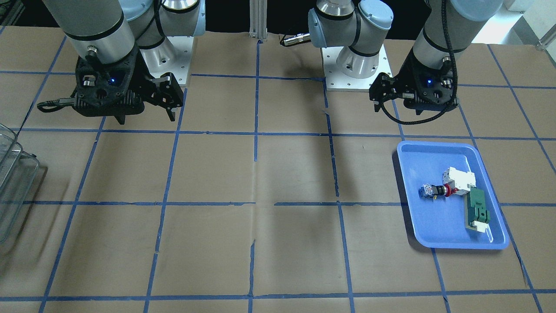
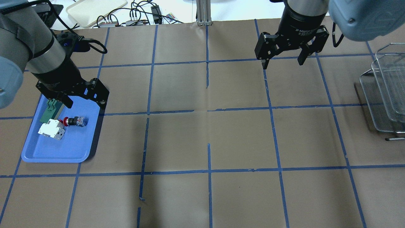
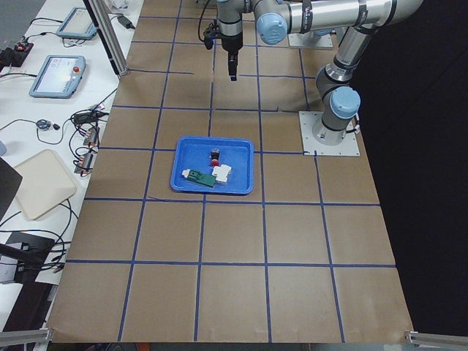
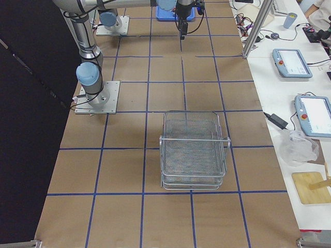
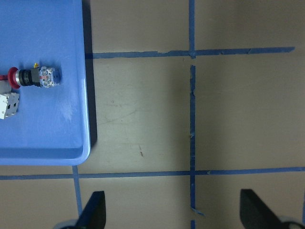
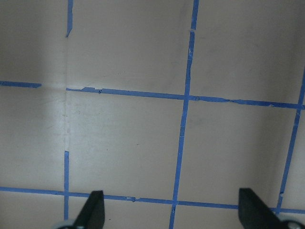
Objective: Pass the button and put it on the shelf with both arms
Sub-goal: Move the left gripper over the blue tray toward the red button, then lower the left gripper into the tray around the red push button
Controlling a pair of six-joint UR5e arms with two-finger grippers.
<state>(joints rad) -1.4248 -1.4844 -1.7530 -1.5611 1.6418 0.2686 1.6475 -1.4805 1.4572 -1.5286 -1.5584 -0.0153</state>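
Observation:
The button [image 1: 434,191] is black with a red ring and a blue-and-clear block. It lies on its side in the blue tray [image 1: 434,234], and also shows in the overhead view [image 2: 74,121] and the left wrist view [image 5: 33,77]. My left gripper [image 2: 85,103] is open and empty, hovering over the table just beside the tray. In its wrist view the gripper [image 5: 172,212] is above bare table beside the tray [image 5: 47,136]. My right gripper [image 2: 282,62] is open and empty above the table, well left of the wire shelf [image 2: 386,95].
A white breaker [image 2: 50,130] touches the button's red end. A flat green-and-white part [image 2: 50,110] lies beside it in the tray. The shelf [image 1: 13,182] stands at the table's end on my right. Brown paper with blue tape lines covers the table.

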